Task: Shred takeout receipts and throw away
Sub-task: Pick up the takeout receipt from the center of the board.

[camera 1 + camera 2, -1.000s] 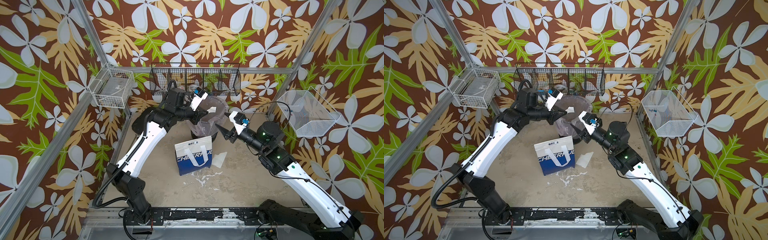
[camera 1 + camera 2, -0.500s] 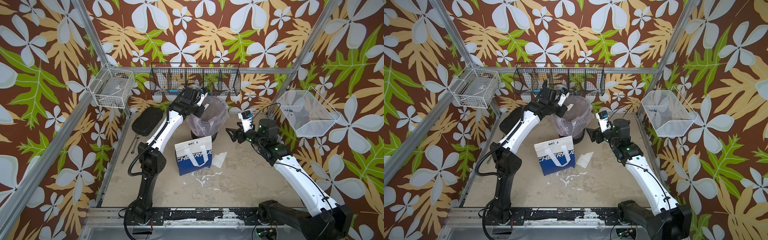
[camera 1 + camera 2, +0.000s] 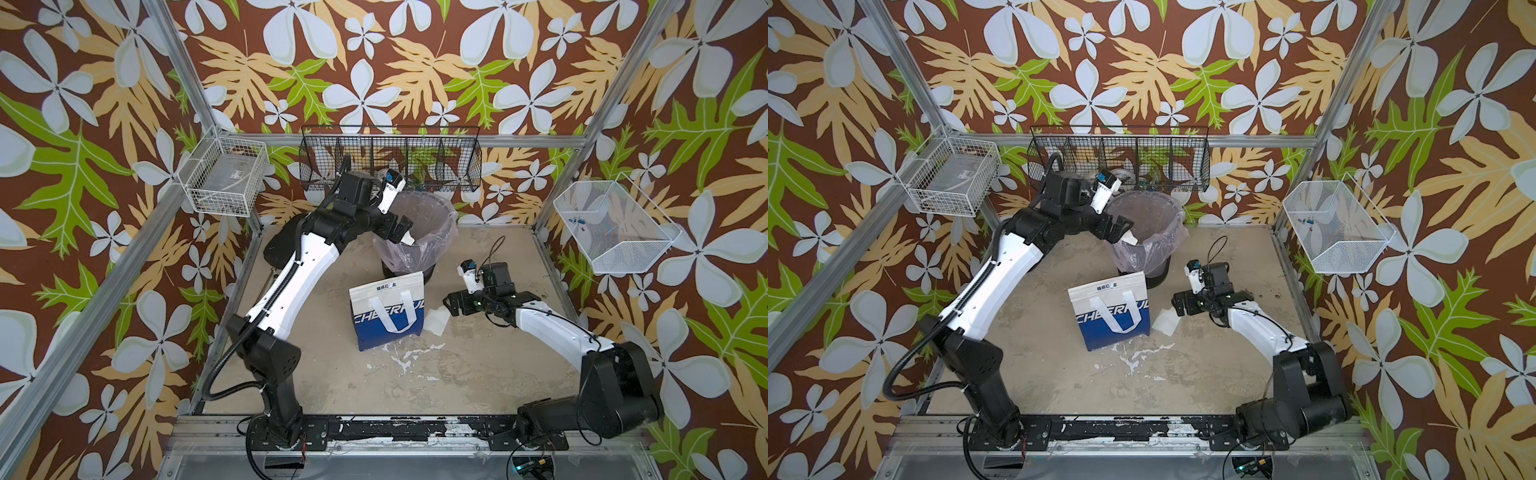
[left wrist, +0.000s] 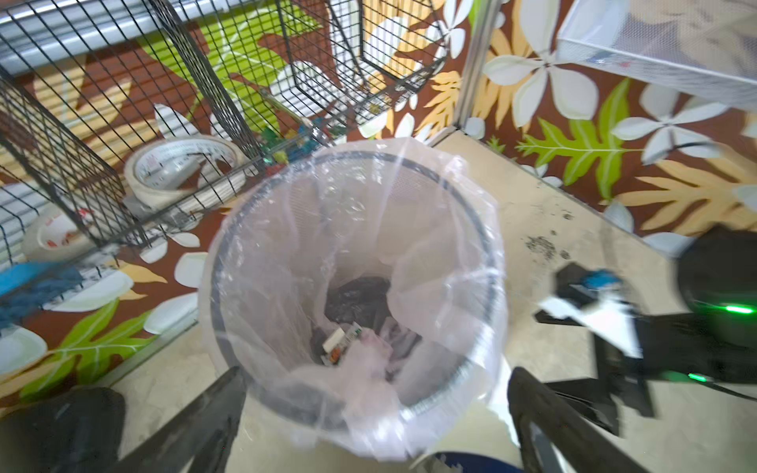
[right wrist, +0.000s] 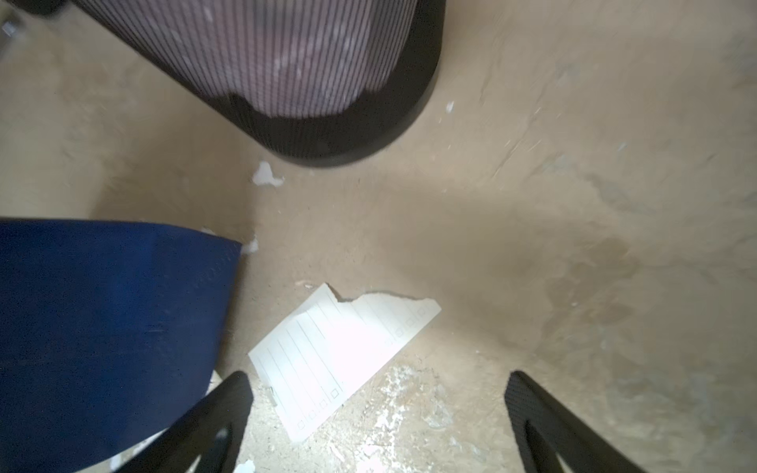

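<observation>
A torn white piece of the takeout receipts [image 5: 340, 356] lies flat on the table beside the blue-and-white CHEERFUL bag [image 3: 388, 313]; both top views show it [image 3: 436, 322] [image 3: 1165, 321]. My right gripper [image 5: 377, 381] [image 3: 451, 305] hovers just over it, open and holding nothing. My left gripper [image 3: 402, 232] [image 4: 377, 376] is open above the plastic-lined trash bin [image 3: 432, 224] [image 4: 483, 229]. A small white scrap [image 3: 409, 238] [image 4: 497, 399] shows beside one left finger; whether it clings or falls I cannot tell. Printed scraps [image 4: 342, 338] lie at the bin's bottom.
A black wire basket [image 3: 390, 162] with tape rolls [image 4: 180, 168] hangs on the back wall just behind the bin. White wire baskets hang at the left [image 3: 224, 178] and right [image 3: 615, 228]. White flecks [image 3: 411, 357] dot the table in front of the bag.
My left gripper has opened over the bin. The right arm has pulled back from the bin, dropped low beside the bag over the torn piece, and opened wider.
</observation>
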